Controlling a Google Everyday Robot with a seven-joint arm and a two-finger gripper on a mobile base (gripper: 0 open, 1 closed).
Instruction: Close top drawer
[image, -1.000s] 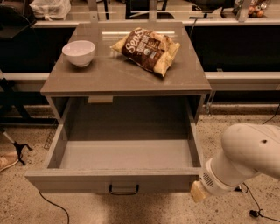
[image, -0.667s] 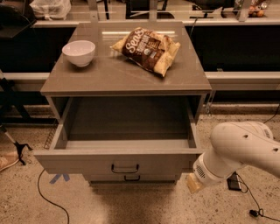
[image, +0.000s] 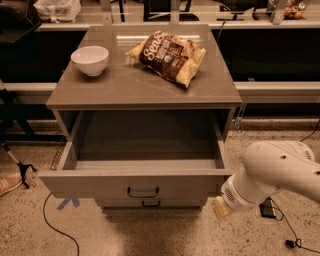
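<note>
At the right corner of the top drawer (image: 100, 183), the gripper (image: 221, 207) (parted or together, I cannot tell) has pushed it partly in over 1 s; closing remains unfinished.

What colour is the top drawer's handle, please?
The handle is black (camera view); the gripper is beside the top drawer's right corner.

Top drawer (image: 100, 184) further in (gripper (image: 221, 207) followed, right front corner).
</note>
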